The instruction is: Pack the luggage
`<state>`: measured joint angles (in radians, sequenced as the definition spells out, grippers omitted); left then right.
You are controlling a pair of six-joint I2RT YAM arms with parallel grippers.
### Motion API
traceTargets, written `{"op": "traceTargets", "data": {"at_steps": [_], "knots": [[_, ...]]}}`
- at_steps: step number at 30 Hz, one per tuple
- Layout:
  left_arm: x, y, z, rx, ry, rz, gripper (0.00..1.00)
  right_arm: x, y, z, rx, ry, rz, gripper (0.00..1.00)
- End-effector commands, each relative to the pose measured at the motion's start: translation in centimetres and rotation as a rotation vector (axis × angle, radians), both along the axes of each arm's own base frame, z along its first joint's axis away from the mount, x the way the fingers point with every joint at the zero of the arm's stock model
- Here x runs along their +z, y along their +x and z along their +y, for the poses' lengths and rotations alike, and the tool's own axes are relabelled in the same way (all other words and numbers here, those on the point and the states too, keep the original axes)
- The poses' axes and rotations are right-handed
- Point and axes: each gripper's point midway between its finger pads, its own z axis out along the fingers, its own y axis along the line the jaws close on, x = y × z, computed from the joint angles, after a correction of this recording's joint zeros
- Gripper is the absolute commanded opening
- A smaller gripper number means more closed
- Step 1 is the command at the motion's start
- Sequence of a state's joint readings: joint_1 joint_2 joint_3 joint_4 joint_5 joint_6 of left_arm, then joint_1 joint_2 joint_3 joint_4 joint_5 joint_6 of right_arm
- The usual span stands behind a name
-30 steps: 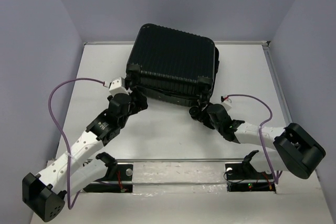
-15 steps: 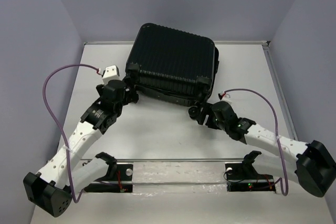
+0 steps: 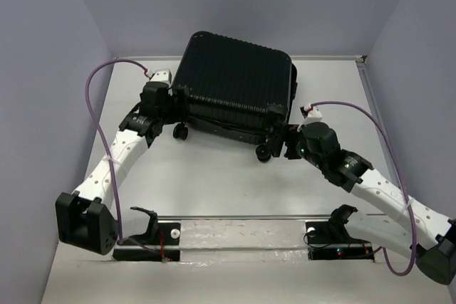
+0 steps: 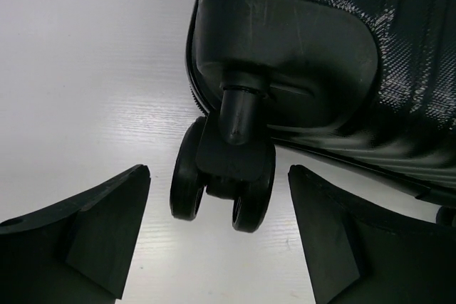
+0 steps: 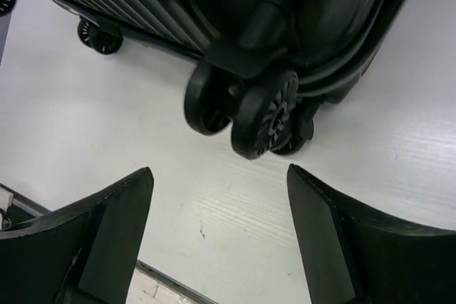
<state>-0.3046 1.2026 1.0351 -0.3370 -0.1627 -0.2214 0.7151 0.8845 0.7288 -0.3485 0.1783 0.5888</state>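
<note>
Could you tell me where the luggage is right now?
Top view: the luggage sits far and central on the table, left claw beside its left wheel, right claw beside its right wheels.

I log: black luggage [image 3: 235,83] far-centre on table [image 3: 214,186]; left gripper [image 3: 173,99], right gripper [image 3: 288,142] at its near corners, contact unclear.

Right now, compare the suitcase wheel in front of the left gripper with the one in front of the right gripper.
The left wheel sits at the tips of the left fingers, in line with the gap between them; the right wheel lies beyond the right fingers. The left wheel shows its treads edge-on; the right wheel shows a spoked face. Both are black twin casters on the luggage, neither gripped.
</note>
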Motion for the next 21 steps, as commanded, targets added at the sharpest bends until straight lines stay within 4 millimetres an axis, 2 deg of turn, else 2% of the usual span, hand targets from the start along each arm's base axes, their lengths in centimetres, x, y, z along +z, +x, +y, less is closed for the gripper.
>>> {"op": "traceTargets", "data": {"at_steps": [1,3,4,5,6,7,8,9,10,11,12,13,14,15,17,18,21], "knots": [[1.9,1.7,-2.1,-0.131,-0.056,-0.048,0.87,6.9,1.7,-0.6,-0.002,-0.020,-0.165,0.49],[1.5,2.1,-2.4,-0.139,-0.056,-0.039,0.82,8.8,2.7,-1.1,-0.021,-0.044,-0.205,0.17],[1.2,2.4,-2.3,-0.134,-0.053,-0.031,0.80,9.6,3.3,-1.4,-0.037,-0.051,-0.216,0.08],[1.2,2.7,-2.3,-0.129,-0.051,-0.036,0.71,11.3,4.2,-1.4,-0.053,-0.050,-0.244,0.07],[1.1,2.8,-2.3,-0.128,-0.052,-0.037,0.68,12.0,4.9,-1.8,-0.073,-0.054,-0.256,0.07],[1.0,3.0,-2.3,-0.128,-0.053,-0.036,0.65,12.5,6.3,-3.2,-0.121,-0.062,-0.261,0.09],[1.0,3.0,-2.5,-0.132,-0.058,-0.038,0.50,12.8,7.7,-3.7,-0.143,-0.064,-0.252,0.24],[1.1,3.2,-2.5,-0.133,-0.057,-0.039,0.40,12.9,8.9,-4.4,-0.162,-0.049,-0.247,0.36],[0.9,3.1,-2.6,-0.136,-0.061,-0.038,0.24,12.8,10.5,-6.4,-0.186,-0.016,-0.230,0.62],[0.9,3.0,-3.1,-0.163,-0.079,-0.037,0.14,12.5,10.7,-5.1,-0.135,0.017,-0.215,0.75],[0.9,3.0,-3.4,-0.172,-0.087,-0.037,0.06,11.3,13.2,-7.4,-0.187,0.056,-0.181,0.82],[0.9,2.8,-3.4,-0.176,-0.093,-0.038,0.06,10.4,14.3,-8.5,-0.164,0.103,-0.140,0.89],[1.0,2.8,-3.6,-0.186,-0.104,-0.049,0.06,9.5,15.1,-8.5,-0.155,0.124,-0.103,0.91],[1.1,2.5,-3.8,-0.192,-0.113,-0.056,0.06,7.7,16.8,-8.5,-0.154,0.136,-0.063,0.93],[1.0,1.8,-4.1,-0.210,-0.142,-0.062,0.06,6.4,17.9,-7.7,-0.100,0.176,-0.035,0.99],[0.9,1.4,-4.6,-0.229,-0.162,-0.056,0.06,5.0,19.2,-7.3,-0.082,0.207,-0.002,1.00],[0.0,-0.3,-5.7,-0.279,-0.216,-0.039,0.06,3.3,20.5,-6.5,-0.040,0.258,0.048,1.00]]}}
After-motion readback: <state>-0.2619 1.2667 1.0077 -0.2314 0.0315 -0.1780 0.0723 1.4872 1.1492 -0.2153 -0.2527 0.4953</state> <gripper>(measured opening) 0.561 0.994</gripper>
